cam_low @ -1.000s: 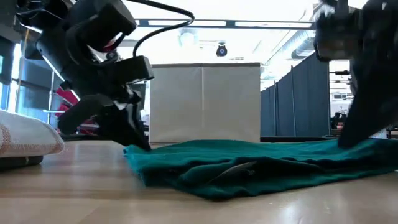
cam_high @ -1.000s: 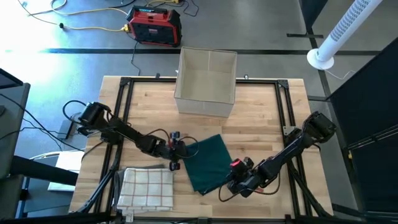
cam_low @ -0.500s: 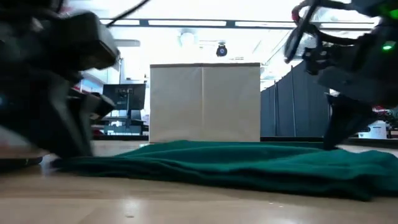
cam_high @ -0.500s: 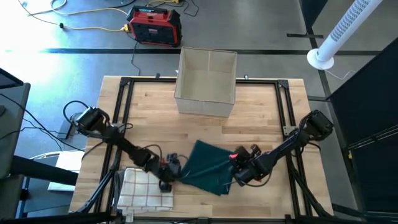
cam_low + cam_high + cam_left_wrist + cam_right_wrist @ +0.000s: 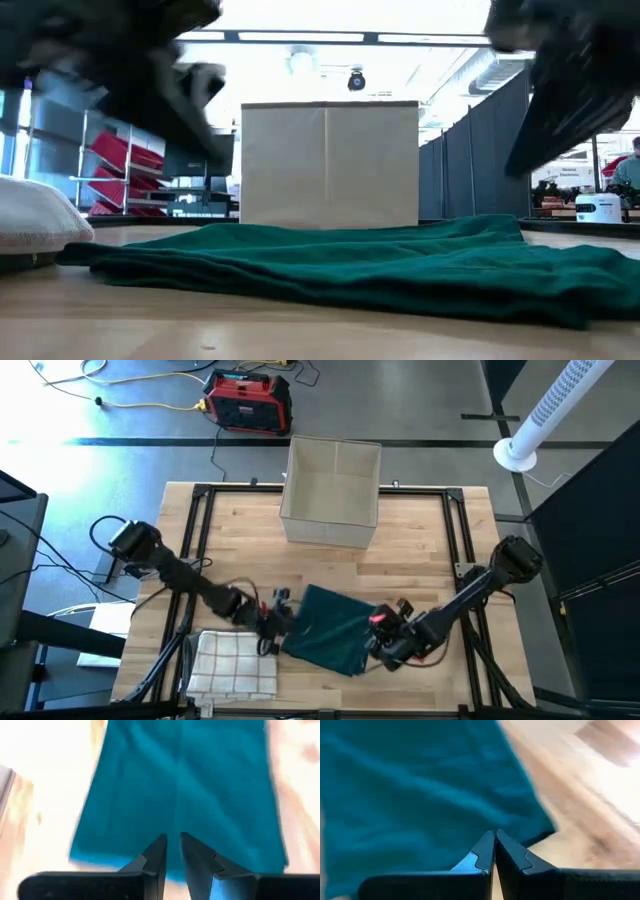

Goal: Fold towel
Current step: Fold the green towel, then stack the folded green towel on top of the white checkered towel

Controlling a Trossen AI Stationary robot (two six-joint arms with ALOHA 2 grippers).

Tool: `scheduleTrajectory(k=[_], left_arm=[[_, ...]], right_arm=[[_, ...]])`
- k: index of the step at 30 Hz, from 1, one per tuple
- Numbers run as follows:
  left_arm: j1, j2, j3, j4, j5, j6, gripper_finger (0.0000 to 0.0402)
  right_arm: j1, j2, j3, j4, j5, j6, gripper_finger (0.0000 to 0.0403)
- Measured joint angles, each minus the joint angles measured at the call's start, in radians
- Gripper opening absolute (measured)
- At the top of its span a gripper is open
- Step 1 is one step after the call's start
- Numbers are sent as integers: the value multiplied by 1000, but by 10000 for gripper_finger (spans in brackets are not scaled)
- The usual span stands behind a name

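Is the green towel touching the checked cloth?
Apart. The high view shows bare wood between the green towel and the checked cloth.

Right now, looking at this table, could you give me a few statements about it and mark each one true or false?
1. The green towel lies on the wooden table between the two arms. True.
2. A checked cloth sits inside the beige box. False: it lies folded on the table near the left arm, outside the box.
3. The beige box stands toward the far edge of the table, behind the towel. True.
4. The right tool stands wide open. False: its fingers are pressed together at the towel's edge.
5. The left tool is beside the towel's left edge. True.
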Motion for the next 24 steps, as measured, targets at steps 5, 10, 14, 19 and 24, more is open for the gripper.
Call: scheduleTrajectory(k=[5,10,14,19,24], left_arm=[[169,14,10,79,201,182,46],[256,66,12,208,306,330,66],[306,142,66,243,344,295,109],[323,271,156,234,355,251,164],[347,387,253,194,341,207,193]], right_arm=[[108,0,41,75,107,3,0],[203,1,44,164,270,0,0],[240,1,44,168,287,3,0],[248,1,44,164,288,-4,0],[249,2,44,162,286,-4,0]])
